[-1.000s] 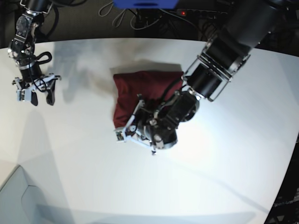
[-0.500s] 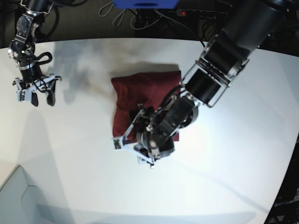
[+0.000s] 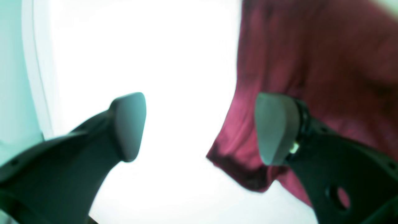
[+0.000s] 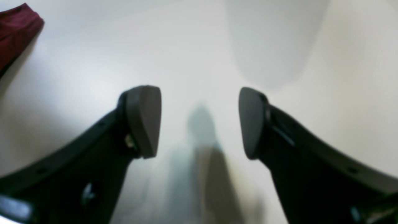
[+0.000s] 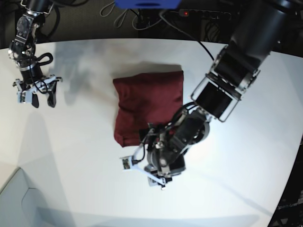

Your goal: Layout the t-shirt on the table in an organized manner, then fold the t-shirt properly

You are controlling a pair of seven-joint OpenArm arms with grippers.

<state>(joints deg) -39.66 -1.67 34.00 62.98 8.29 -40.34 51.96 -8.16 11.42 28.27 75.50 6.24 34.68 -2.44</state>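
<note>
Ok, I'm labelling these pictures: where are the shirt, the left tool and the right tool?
shirt (image 5: 149, 101), base view, middle of the folded cloth.
left tool (image 3: 199, 127), left wrist view, midway between its open fingertips.
right tool (image 4: 199, 123), right wrist view, midway between its open fingertips.

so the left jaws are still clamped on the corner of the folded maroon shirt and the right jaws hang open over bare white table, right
Not quite. The left gripper is open with bare table between its jaws; the dark maroon thin-fabric t-shirt lies beside it, released, as the left wrist view shows. The rest holds: the right gripper hangs open over the smooth white table.
</note>
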